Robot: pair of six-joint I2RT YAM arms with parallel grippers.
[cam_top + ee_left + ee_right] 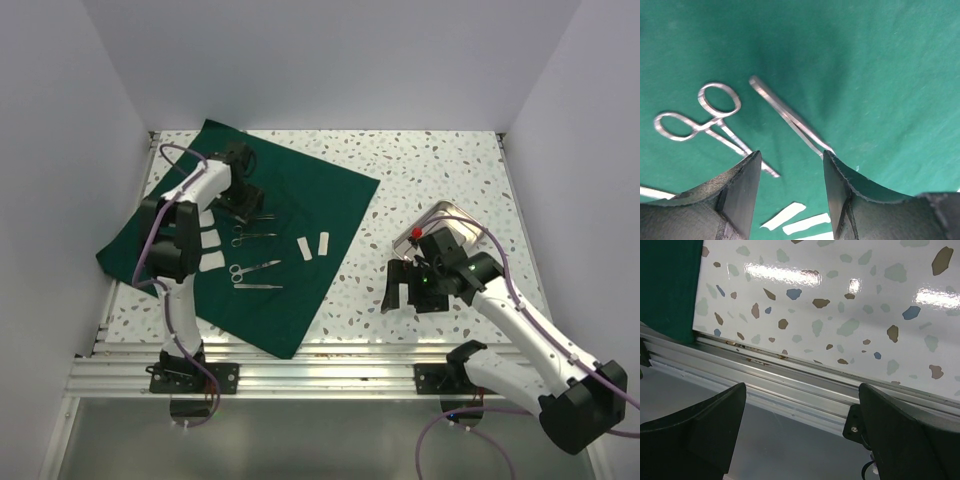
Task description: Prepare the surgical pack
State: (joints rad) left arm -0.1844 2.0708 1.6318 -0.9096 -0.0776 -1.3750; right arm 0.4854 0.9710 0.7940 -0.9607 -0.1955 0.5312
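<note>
The surgical pack is a dark green cloth [300, 200] spread flat on the left of the table. On it lie scissors [255, 267], tweezers [258, 287], a ring-handled clamp [253, 237] and white strips [314, 245]. My left gripper [250, 205] hangs open and empty just above the cloth. In the left wrist view the left gripper [791, 157] has a clamp [705, 117] and tweezers [790, 117] ahead of it, and white strips [790, 215] below. My right gripper [403, 288] is open and empty over bare table. A steel tray [452, 215] lies behind it.
A small red thing [415, 233] sits at the tray's near corner. In the right wrist view the right gripper [802, 390] points at the aluminium rail [790, 375] along the table's front edge, with the cloth's corner [667, 285] at upper left. White walls enclose the table.
</note>
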